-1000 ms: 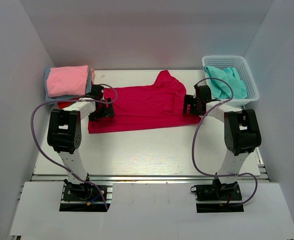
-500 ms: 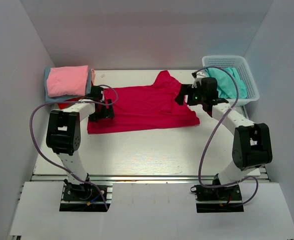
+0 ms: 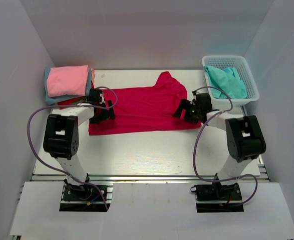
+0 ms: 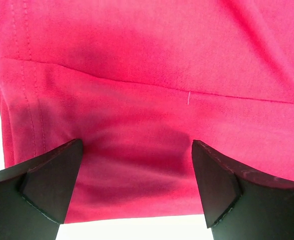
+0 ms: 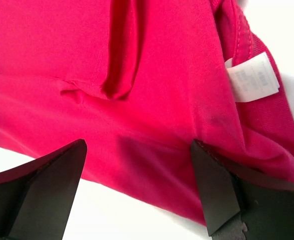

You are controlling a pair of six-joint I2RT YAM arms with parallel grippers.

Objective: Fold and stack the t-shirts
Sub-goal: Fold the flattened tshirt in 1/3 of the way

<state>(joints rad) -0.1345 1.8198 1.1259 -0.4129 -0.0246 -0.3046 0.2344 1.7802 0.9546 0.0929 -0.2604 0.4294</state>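
Observation:
A crimson-magenta t-shirt (image 3: 144, 106) lies spread across the middle of the table. My left gripper (image 3: 101, 114) is open and low over its left end; the cloth (image 4: 136, 125) fills the space between the jaws. My right gripper (image 3: 185, 111) is open over the shirt's right end, near the near edge of the cloth (image 5: 152, 125) and a white label (image 5: 251, 77). A folded stack stands at the back left, with a light pink t-shirt (image 3: 66, 80) on top of a grey-blue one (image 3: 49, 92) and a red one (image 3: 65, 104). A teal t-shirt (image 3: 227, 81) lies in the basket.
A white plastic mesh basket (image 3: 230, 62) stands at the back right corner. White walls close in the table on the left, back and right. Purple cables loop beside both arms.
My right gripper rose towards the basket, then came back down onto the shirt's right end. The shirt's right edge shifted slightly. My left gripper has stayed at the left end.

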